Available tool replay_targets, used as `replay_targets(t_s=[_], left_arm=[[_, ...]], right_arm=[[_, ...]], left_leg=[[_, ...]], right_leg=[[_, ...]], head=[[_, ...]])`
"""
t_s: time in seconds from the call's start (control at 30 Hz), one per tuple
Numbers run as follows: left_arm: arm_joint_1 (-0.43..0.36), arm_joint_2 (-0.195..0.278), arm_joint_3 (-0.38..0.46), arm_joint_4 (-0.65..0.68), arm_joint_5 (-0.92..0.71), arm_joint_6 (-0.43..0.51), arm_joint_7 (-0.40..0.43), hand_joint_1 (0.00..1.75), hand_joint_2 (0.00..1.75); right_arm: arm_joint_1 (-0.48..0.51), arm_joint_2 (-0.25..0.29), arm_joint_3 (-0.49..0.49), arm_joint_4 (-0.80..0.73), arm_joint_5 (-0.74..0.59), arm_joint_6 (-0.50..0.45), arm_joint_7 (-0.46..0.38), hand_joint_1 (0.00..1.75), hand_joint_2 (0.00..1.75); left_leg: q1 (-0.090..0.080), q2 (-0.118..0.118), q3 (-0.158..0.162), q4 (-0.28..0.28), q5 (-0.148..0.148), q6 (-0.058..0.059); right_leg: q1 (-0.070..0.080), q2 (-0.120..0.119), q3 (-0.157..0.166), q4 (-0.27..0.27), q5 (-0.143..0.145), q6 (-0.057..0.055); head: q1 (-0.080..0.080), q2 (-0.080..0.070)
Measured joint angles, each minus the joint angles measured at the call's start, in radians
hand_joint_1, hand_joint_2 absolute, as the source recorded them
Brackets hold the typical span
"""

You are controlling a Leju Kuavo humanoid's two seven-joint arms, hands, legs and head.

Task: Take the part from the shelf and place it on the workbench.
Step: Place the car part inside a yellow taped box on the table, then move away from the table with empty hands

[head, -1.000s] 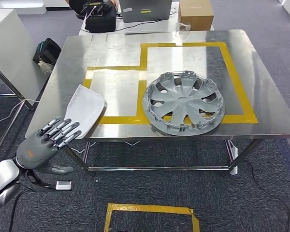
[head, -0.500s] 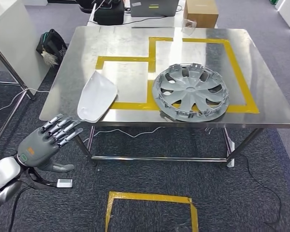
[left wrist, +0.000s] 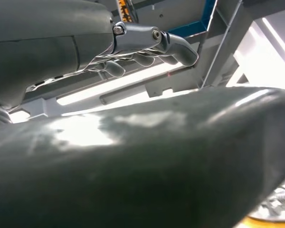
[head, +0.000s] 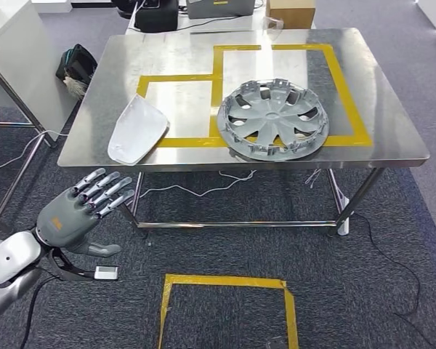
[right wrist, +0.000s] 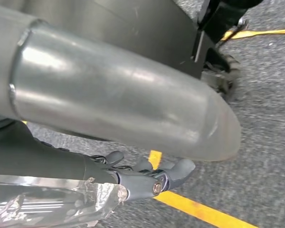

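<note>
The pale grey curved plastic part (head: 136,130) was laid on the steel worktop (head: 369,102); the left hand (head: 78,212) was held open, empty; the right hand (right wrist: 148,178) was empty too.

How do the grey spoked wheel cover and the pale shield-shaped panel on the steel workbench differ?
The grey spoked wheel cover is round, with open gaps between its spokes; the pale shield-shaped panel is solid and tapers to one end. The wheel cover is larger and darker. It overlaps the big taped rectangle; the panel lies across the corner of the smaller one. Both rest flat on the steel workbench, untouched.
</note>
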Motion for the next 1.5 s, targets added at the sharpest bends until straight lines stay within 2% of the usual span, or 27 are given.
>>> replay_targets(t_s=[0.07,0.13,0.2,0.23,0.3,0.33,0.4,0.47,0.5,0.57,0.63,0.7,0.73,0.8,0.87,0.97,1.0,1.03,1.07,1.13,1.2,1.23,1.27,1.33,1.4,1.47,1.5], left_arm=[[-0.003,-0.004,-0.006,0.001,0.0,-0.001,0.0,0.0,0.0],[-0.009,-0.005,-0.011,0.001,0.0,-0.001,0.001,0.0,0.0],[-0.017,-0.007,-0.013,0.001,0.0,0.0,0.004,0.0,0.0],[-0.02,-0.007,-0.014,0.002,0.0,0.0,0.006,0.0,0.0],[-0.022,-0.008,-0.017,0.003,0.0,0.0,0.007,0.0,0.0],[-0.023,-0.009,-0.019,0.004,-0.001,0.0,0.007,0.0,0.0],[-0.025,-0.012,-0.021,0.006,-0.001,0.0,0.007,0.0,0.0],[-0.025,-0.014,-0.021,0.008,-0.001,0.0,0.007,0.0,0.0],[-0.025,-0.014,-0.022,0.009,-0.001,0.0,0.007,0.0,0.0],[-0.025,-0.015,-0.024,0.011,-0.001,0.0,0.007,0.0,0.0],[-0.025,-0.015,-0.026,0.012,-0.001,0.0,0.007,0.0,0.0],[-0.026,-0.014,-0.027,0.012,-0.001,0.0,0.007,0.0,0.0],[-0.027,-0.014,-0.027,0.012,-0.001,0.0,0.007,0.0,0.0],[-0.028,-0.013,-0.028,0.013,-0.001,0.001,0.008,0.0,0.0],[-0.027,-0.012,-0.029,0.013,-0.001,0.0,0.008,0.0,0.0],[-0.027,-0.012,-0.03,0.014,-0.001,0.0,0.009,0.0,0.0],[-0.027,-0.012,-0.031,0.015,-0.001,0.001,0.009,0.0,0.0],[-0.027,-0.012,-0.033,0.016,-0.001,0.001,0.009,0.0,0.0],[-0.027,-0.013,-0.035,0.018,-0.001,0.001,0.009,0.0,0.0],[-0.028,-0.013,-0.036,0.02,-0.001,0.002,0.01,0.0,0.0],[-0.031,-0.013,-0.036,0.02,-0.001,0.003,0.011,0.0,0.0],[-0.032,-0.014,-0.036,0.021,-0.001,0.004,0.013,0.0,0.0],[-0.033,-0.014,-0.036,0.021,-0.001,0.005,0.014,0.0,0.0],[-0.031,-0.015,-0.038,0.023,-0.002,0.007,0.017,0.0,0.0],[-0.029,-0.017,-0.039,0.023,-0.003,0.01,0.019,0.0,0.0],[-0.029,-0.018,-0.039,0.024,-0.005,0.012,0.021,0.0,0.0],[-0.029,-0.018,-0.04,0.025,-0.007,0.012,0.022,0.0,0.0]], right_arm=[[0.0,0.0,0.0,0.0,0.0,0.0,0.0,0.0,0.0],[0.0,-0.001,0.0,0.0,0.0,0.001,0.0,0.0,0.0],[0.0,-0.002,0.0,-0.001,0.0,0.0,0.0,0.0,0.0],[0.001,-0.002,0.0,-0.001,0.0,0.0,-0.001,0.0,0.0],[0.003,-0.003,0.0,-0.001,0.0,0.0,-0.001,0.0,0.0],[0.005,-0.004,0.0,-0.001,0.0,0.0,-0.001,0.0,0.0],[0.008,-0.004,0.0,-0.001,0.0,0.0,0.0,0.0,0.0],[0.009,-0.005,0.0,-0.001,0.0,0.0,0.0,0.0,0.0],[0.008,-0.005,0.0,-0.001,0.0,0.0,0.0,0.0,0.0],[0.008,-0.005,0.0,-0.001,0.0,0.0,0.0,0.0,0.0],[0.007,-0.005,0.0,-0.001,0.0,0.0,0.0,0.0,0.0],[0.004,-0.006,0.0,-0.001,0.0,0.0,-0.001,0.0,0.0],[0.002,-0.006,0.0,-0.001,0.0,-0.001,-0.001,0.0,0.0],[0.003,-0.006,0.0,-0.001,0.0,-0.001,-0.001,0.0,0.0],[0.004,-0.006,0.0,-0.001,0.0,-0.001,-0.001,0.0,0.0],[0.004,-0.006,0.0,-0.002,0.0,0.0,-0.001,0.0,0.0],[0.005,-0.006,0.0,-0.002,0.0,0.0,-0.001,0.0,0.0],[0.005,-0.006,0.0,-0.002,0.0,0.0,-0.001,0.0,0.0],[0.005,-0.006,0.0,-0.002,0.0,0.0,-0.001,0.0,0.0],[0.005,-0.006,0.0,-0.002,0.0,0.0,-0.001,0.0,0.0],[0.004,-0.007,0.0,-0.002,0.0,0.0,-0.001,0.0,0.0],[0.004,-0.007,0.0,-0.003,0.0,0.0,-0.001,0.0,0.0],[0.005,-0.007,0.0,-0.003,0.0,0.0,-0.001,0.0,0.0],[0.01,-0.008,0.0,-0.003,0.0,0.0,-0.001,0.0,0.0],[0.016,-0.008,0.0,-0.003,0.0,0.0,-0.001,0.0,0.0],[0.016,-0.008,0.0,-0.003,0.0,0.0,-0.001,0.0,0.0],[0.015,-0.008,0.0,-0.003,0.0,0.0,-0.001,0.0,0.0]], left_leg=[[0.001,0.0,0.031,0.003,0.039,-0.002],[0.004,0.0,0.12,-0.116,0.087,-0.005],[0.004,-0.003,0.201,-0.243,0.08,0.002],[0.002,-0.004,0.217,-0.274,0.071,0.009],[0.0,-0.002,0.208,-0.281,0.077,0.028],[-0.001,-0.001,0.198,-0.28,0.086,0.037],[0.0,0.002,0.175,-0.28,0.108,0.053],[-0.002,0.002,0.147,-0.279,0.131,0.06],[-0.003,0.002,0.131,-0.279,0.144,0.061],[-0.005,0.002,0.1,-0.278,0.168,0.059],[-0.007,0.001,0.075,-0.277,0.19,0.055],[-0.008,0.001,0.059,-0.277,0.211,0.047],[-0.008,0.001,0.055,-0.278,0.221,0.042],[-0.006,0.001,0.051,-0.283,0.241,0.03],[-0.004,0.0,0.035,-0.265,0.211,0.018],[-0.001,-0.001,-0.011,-0.107,0.058,0.004],[0.0,-0.001,-0.021,-0.042,0.028,0.0],[0.001,-0.001,-0.021,0.003,0.025,-0.003],[0.002,-0.001,-0.008,0.019,0.045,-0.006],[0.008,-0.001,0.065,-0.044,0.099,-0.012],[0.013,-0.002,0.172,-0.183,0.088,-0.011],[0.012,-0.002,0.205,-0.235,0.071,-0.004],[0.009,-0.003,0.22,-0.265,0.059,0.005],[0.006,-0.001,0.204,-0.27,0.07,0.026],[0.008,0.001,0.183,-0.27,0.09,0.044],[0.007,0.001,0.157,-0.27,0.112,0.052],[0.007,0.001,0.142,-0.269,0.124,0.053]], right_leg=[[-0.001,0.0,-0.027,0.006,0.019,0.002],[0.0,0.001,-0.052,0.015,0.034,0.01],[0.003,0.003,-0.07,0.025,0.048,0.02],[0.005,0.003,-0.075,0.027,0.056,0.026],[0.003,0.003,-0.082,0.026,0.07,0.037],[0.001,0.002,-0.091,0.032,0.059,0.043],[-0.002,0.001,-0.117,0.097,-0.018,0.055],[-0.002,0.001,-0.149,0.231,-0.117,0.061],[-0.002,0.001,-0.157,0.293,-0.141,0.063],[-0.001,0.001,-0.132,0.329,-0.121,0.06],[0.0,0.002,-0.039,0.225,-0.074,0.05],[0.003,0.003,0.071,0.071,-0.081,0.04],[0.006,0.004,0.1,0.022,-0.093,0.035],[0.009,0.004,0.099,-0.001,-0.091,0.025],[0.006,0.001,0.079,-0.003,-0.067,0.007],[0.003,-0.003,0.035,-0.003,-0.023,-0.006],[0.003,-0.003,0.017,-0.002,-0.009,-0.006],[0.002,-0.004,-0.001,0.0,0.004,-0.006],[0.001,-0.004,-0.02,0.004,0.017,-0.004],[0.0,-0.004,-0.058,0.015,0.04,0.003],[0.001,-0.003,-0.087,0.029,0.058,0.014],[0.002,-0.002,-0.096,0.032,0.069,0.02],[0.002,-0.001,-0.103,0.032,0.081,0.026],[-0.002,-0.001,-0.112,0.028,0.096,0.038],[-0.005,-0.001,-0.132,0.066,0.043,0.05],[-0.006,-0.002,-0.165,0.185,-0.061,0.058],[-0.006,-0.002,-0.18,0.255,-0.096,0.06]], head=[[0.0,0.0],[-0.001,0.0],[-0.001,0.0],[-0.001,0.0],[-0.002,0.0],[-0.002,0.0],[0.0,0.0],[0.001,0.0],[0.001,0.0],[0.001,0.0],[0.001,0.0],[0.0,0.0],[0.0,0.0],[0.001,0.0],[-0.001,0.0],[-0.007,0.0],[-0.007,0.0],[-0.007,0.0],[-0.007,0.0],[-0.007,0.0],[-0.007,0.0],[-0.008,0.0],[-0.008,0.0],[-0.01,0.0],[-0.008,0.0],[-0.004,0.0],[-0.003,0.0]])
